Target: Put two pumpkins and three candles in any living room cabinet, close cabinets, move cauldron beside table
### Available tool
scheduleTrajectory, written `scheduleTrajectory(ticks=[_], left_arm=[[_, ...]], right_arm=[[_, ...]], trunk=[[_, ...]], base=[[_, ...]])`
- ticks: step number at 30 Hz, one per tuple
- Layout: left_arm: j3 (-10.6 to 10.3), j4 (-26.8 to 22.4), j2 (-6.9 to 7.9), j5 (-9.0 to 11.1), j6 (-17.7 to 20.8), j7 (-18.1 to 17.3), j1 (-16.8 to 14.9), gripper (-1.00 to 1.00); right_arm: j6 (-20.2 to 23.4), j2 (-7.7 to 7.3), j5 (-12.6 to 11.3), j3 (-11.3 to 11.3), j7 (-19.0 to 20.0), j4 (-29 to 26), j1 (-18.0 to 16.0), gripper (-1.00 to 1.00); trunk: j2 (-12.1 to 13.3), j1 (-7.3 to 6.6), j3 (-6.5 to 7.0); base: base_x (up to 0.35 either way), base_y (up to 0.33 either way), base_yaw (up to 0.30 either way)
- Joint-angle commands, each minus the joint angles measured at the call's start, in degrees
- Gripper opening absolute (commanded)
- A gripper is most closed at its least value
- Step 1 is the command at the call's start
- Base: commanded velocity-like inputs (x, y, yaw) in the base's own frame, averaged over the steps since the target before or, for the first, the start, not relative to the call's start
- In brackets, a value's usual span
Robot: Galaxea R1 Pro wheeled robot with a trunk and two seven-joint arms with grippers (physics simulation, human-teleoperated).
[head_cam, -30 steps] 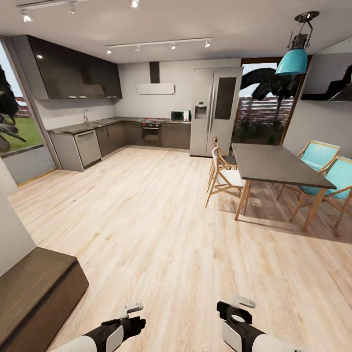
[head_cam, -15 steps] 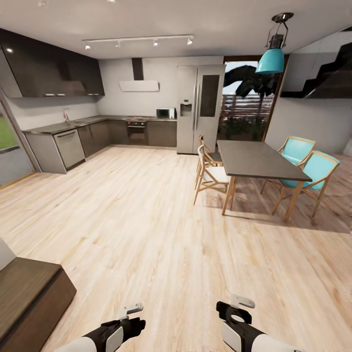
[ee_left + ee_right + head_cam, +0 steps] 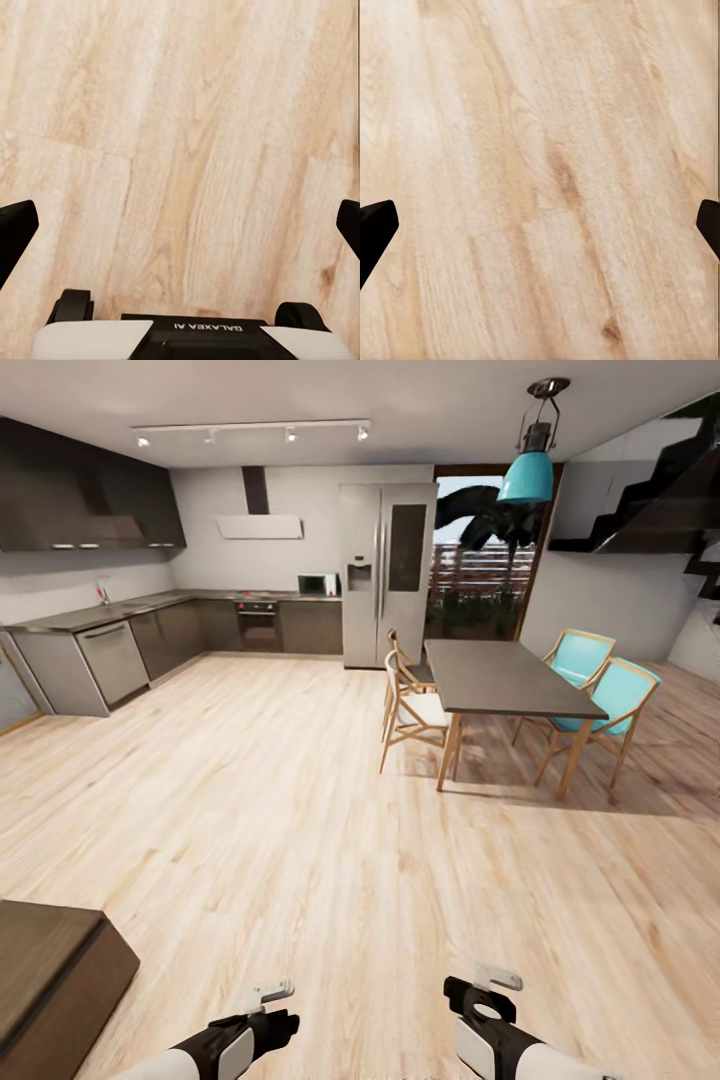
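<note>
Both grippers point(image 3: 180, 217) point(image 3: 540, 217) spread, empty, above bare wood floor point(image 3: 300, 840); cabinet point(image 3: 50, 970) corner just left, dining table point(image 3: 505, 675) far ahead-right.

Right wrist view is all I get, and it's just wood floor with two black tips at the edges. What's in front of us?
Observer: In the head view, a dining table with two turquoise chairs stands ahead to the right, and a kitchen lies behind it.
Operator: Is the other hand carrying anything?
Observer: No. The left gripper has its jaws wide apart over bare floor, with nothing between them.
Operator: Is there a cabinet close by?
Observer: A low dark-brown wooden unit sits near the robot's left side. I cannot tell from here whether it has drawers.
</note>
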Motion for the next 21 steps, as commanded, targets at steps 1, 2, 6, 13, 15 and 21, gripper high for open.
scheduleTrajectory(ticks=[1, 2, 6, 13, 15, 21], left_arm=[[0.49, -0.12, -0.06, -0.60, 0.32, -0.07, -0.01, 1.00], [0.49, -0.12, -0.10, -0.60, 0.33, -0.07, -0.01, 1.00], [0.49, -0.12, -0.38, -0.60, 0.33, -0.06, -0.01, 1.00], [0.49, -0.12, -0.49, -0.60, 0.33, -0.06, 0.05, 1.00], [0.49, -0.12, -0.50, -0.60, 0.33, -0.06, 0.06, 1.00], [0.49, -0.12, -0.49, -0.60, 0.39, -0.03, 0.06, 1.00]], right_arm=[[-0.21, 0.00, -0.61, 0.48, -0.20, -0.03, -0.04, 1.00], [-0.21, -0.01, -0.61, 0.48, -0.20, -0.03, -0.04, 1.00], [-0.23, -0.01, -0.61, 0.48, -0.20, -0.03, -0.04, 1.00], [-0.21, 0.06, -0.64, 0.49, -0.20, -0.03, -0.04, 1.00], [-0.21, 0.04, -0.64, 0.48, -0.20, -0.03, -0.04, 1.00], [-0.23, -0.07, -0.61, 0.48, -0.20, -0.03, -0.04, 1.00]], trunk=[[0.35, -0.22, 0.02], [0.76, -0.44, 0.11], [2.36, -1.31, 0.48], [5.17, -2.85, 1.13], [5.97, -3.29, 1.31], [7.17, -3.95, 1.30]], base=[[0.000, 0.000, -0.142], [0.000, 0.000, -0.142], [0.000, 0.000, -0.142], [0.000, 0.000, -0.134], [0.000, 0.000, -0.122], [0.000, 0.000, -0.065]])
